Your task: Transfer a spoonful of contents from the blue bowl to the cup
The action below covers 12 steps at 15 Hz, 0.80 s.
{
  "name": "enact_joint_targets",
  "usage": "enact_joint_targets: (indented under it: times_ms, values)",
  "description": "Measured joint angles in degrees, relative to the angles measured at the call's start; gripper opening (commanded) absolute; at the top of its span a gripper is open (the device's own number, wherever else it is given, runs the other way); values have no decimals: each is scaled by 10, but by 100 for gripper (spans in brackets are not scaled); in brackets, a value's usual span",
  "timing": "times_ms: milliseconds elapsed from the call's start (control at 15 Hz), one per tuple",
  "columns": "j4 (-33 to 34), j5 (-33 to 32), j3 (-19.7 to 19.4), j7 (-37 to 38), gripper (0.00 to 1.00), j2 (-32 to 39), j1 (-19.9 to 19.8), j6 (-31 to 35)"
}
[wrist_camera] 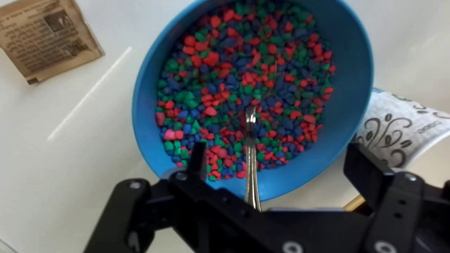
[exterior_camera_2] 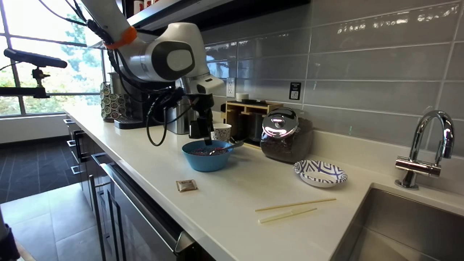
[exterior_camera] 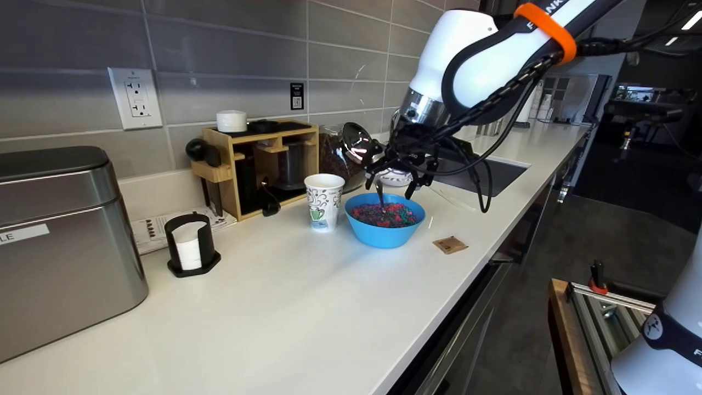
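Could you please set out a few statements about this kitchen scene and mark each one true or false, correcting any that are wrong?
1. The gripper is open and not holding the spoon. True.
2. Red, green and blue pieces lie in the blue bowl. True.
3. The spoon lies wholly outside the blue bowl. False: its lower end is among the pieces and its handle reaches past the rim.
4. The cup and the brown packet are both on the counter. True.
5. The cup lies on its side. False: it stands upright.
6. The brown packet is inside the blue bowl. False: it lies outside, apart from it.
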Motion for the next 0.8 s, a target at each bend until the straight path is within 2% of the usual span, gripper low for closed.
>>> enact_joint_targets:
  times_ms: [67, 133, 267, 400, 467, 600, 800]
  values:
    - [0, -16, -1, 13, 96, 10, -4, 11]
    - [0, -30, -1, 25, 82, 18, -8, 17]
    - [1, -56, -5, 48, 72, 34, -9, 29]
    - [2, -73, -9, 61, 53, 47, -8, 45]
    - [2, -80, -11, 67, 47, 52, -7, 54]
    - [3, -88, -13, 73, 38, 62, -7, 69]
    - [4, -91, -12, 78, 38, 73, -7, 82]
